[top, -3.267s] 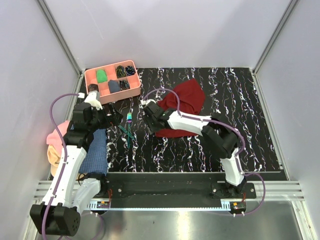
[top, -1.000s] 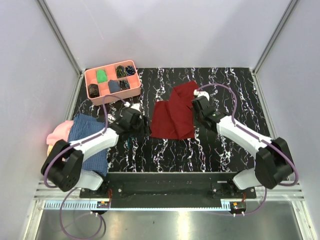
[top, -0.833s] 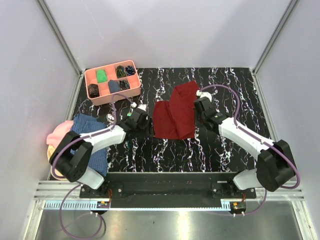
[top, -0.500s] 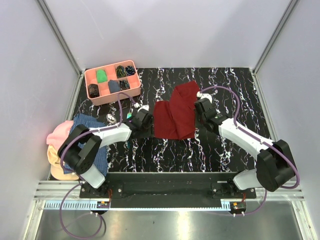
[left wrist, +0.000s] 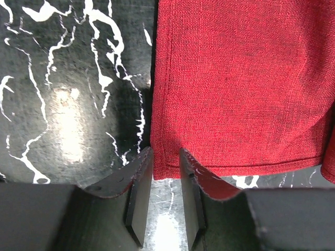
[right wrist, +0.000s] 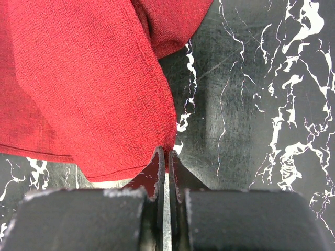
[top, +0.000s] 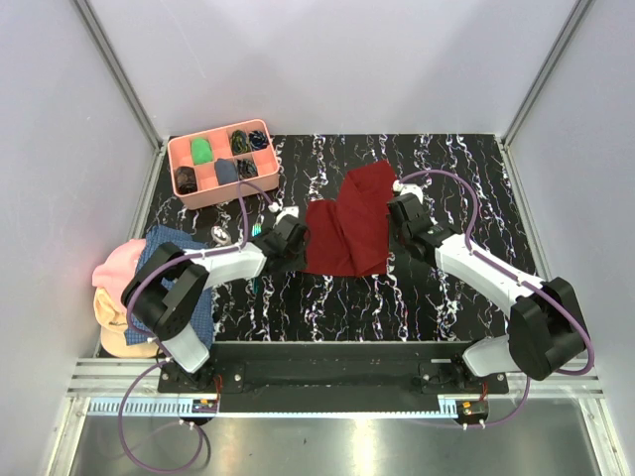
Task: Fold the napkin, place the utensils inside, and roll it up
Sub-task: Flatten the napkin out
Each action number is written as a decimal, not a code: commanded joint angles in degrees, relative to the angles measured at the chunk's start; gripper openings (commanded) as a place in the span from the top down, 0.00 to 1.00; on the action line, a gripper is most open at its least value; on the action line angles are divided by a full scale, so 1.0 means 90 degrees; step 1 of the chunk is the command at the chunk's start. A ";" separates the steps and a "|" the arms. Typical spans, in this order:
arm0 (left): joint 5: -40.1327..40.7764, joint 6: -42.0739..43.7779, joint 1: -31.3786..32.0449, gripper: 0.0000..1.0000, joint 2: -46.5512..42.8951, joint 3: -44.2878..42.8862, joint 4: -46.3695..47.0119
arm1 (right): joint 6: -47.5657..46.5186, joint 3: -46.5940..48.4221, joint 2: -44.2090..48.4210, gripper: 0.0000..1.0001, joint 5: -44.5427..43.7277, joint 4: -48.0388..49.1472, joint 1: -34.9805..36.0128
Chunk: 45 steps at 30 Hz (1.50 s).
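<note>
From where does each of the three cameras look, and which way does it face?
Top external: above and behind the bases, facing down at the table; left arm, right arm show.
Left wrist: on that wrist, facing down; left end effector open astride the napkin's edge.
Right wrist: likewise; right end effector shut on the napkin.
Shared: the napkin, in all.

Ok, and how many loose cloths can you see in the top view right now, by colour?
Dark red plain cloth napkin: 1
Blue checked cloth: 1
Pink soft cloth: 1
Peach-orange soft cloth: 1
Total: 4
</note>
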State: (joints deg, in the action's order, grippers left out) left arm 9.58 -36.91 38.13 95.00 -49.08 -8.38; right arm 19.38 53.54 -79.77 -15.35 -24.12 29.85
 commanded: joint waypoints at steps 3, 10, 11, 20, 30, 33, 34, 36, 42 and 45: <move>0.0603 -0.0313 0.0382 0.65 0.0225 0.0132 -0.0162 | 0.0035 -0.0011 0.0221 1.00 0.0085 0.0238 -0.0084; 0.1200 -0.0460 0.0500 0.64 0.0470 0.0072 -0.0699 | 0.0015 -0.0060 0.0201 1.00 0.0163 0.0297 -0.0123; 0.1259 -0.0508 0.0529 0.65 0.0479 0.0082 -0.0758 | 0.0025 -0.0070 0.0182 1.00 0.0173 0.0326 -0.0132; 0.1308 -0.0870 0.0705 1.00 0.0792 0.0375 -0.0768 | 0.0015 -0.0060 0.0113 1.00 0.0280 0.0395 -0.0201; 0.1395 -0.0763 0.0724 1.00 -0.1039 0.0102 -0.0865 | -0.0170 0.0475 0.0386 1.00 0.0388 -0.0063 -0.0533; 0.1649 -0.0587 0.0715 1.00 -0.1870 -0.0258 -0.1011 | -0.0404 0.0992 0.0630 1.00 0.0164 -0.0444 -0.0630; 0.1698 -0.0529 0.0705 1.00 -0.2038 -0.0472 -0.1051 | -0.0502 0.1130 0.0679 1.00 0.0115 -0.0532 -0.0679; 0.1767 -0.0363 0.0676 1.00 -0.2400 -0.0669 -0.1187 | -0.0609 0.1530 0.0796 1.00 -0.0041 -0.0796 -0.0748; 0.1426 -0.0206 0.0276 1.00 -0.3230 -0.1138 -0.1373 | -0.1049 0.2604 0.1011 1.00 -0.0587 -0.1401 -0.0972; 0.1231 0.0008 -0.0007 1.00 -0.3670 -0.1479 -0.1461 | -0.1351 0.3278 0.1099 1.00 -0.0997 -0.1685 -0.1021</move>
State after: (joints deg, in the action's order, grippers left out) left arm 22.33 -39.90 40.75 66.46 -58.30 -19.79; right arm 11.92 75.55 -72.01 -17.54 -34.68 21.52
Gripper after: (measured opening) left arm 0.004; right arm 0.012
